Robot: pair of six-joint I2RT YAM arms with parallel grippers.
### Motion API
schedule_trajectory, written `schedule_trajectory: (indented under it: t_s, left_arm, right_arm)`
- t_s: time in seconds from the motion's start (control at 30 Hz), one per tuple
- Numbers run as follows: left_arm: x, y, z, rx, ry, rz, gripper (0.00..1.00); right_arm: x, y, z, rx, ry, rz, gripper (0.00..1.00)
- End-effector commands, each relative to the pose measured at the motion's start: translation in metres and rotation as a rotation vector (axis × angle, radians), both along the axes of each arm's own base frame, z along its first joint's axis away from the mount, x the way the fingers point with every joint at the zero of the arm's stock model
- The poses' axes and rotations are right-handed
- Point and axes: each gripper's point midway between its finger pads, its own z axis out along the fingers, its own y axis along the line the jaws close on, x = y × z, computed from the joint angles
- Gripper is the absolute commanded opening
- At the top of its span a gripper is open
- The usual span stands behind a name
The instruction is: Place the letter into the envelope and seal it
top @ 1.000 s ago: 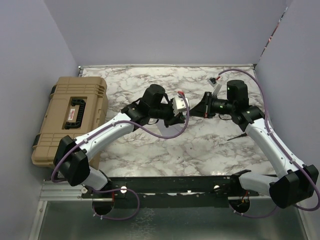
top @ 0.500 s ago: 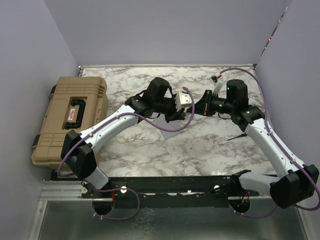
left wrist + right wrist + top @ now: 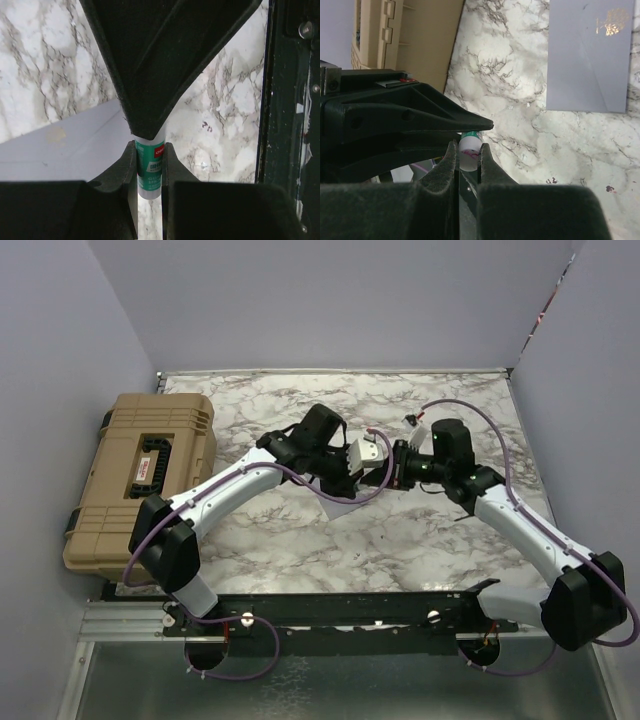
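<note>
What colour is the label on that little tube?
Green, on a white tube; clearest in the left wrist view.

We are in a robotics lab test cell: a marble-patterned table (image 3: pixel 400 540) boxed in by plain lavender walls (image 3: pixel 330 310), a left arm (image 3: pixel 230 490) and right arm (image 3: pixel 520 530) bolted along a metal rail (image 3: pixel 110 620), and a tan hard case (image 3: pixel 110 500) alongside.

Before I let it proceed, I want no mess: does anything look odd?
Only a yellowish blotch near one edge of the envelope, which lies flat. Left end effector and right end effector both clamp one glue stick.
</note>
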Motion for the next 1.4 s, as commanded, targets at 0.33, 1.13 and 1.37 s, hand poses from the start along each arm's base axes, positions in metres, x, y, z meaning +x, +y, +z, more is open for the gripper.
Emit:
schedule_trajectory:
  t_s: [0.33, 1.13, 1.37]
  left_arm:
    - [-0.007, -0.069, 0.151, -0.605, -0.301, -0.087, 0.0]
    - [0.049, 0.097, -0.054, -0.248, 0.176, 1.287, 0.07]
    - [0.07, 0.141, -0.127, -0.076, 0.311, 1.492, 0.15]
  right_arm:
    - [-0.026, 0.023, -0.005, -0.135, 0.055, 0.068, 0.03]
    - [0.04, -0.077, 0.023, -0.513, -0.157, -0.477, 0.56]
    - [0.032, -0.079, -0.006, -0.527, -0.108, -0.47, 0.56]
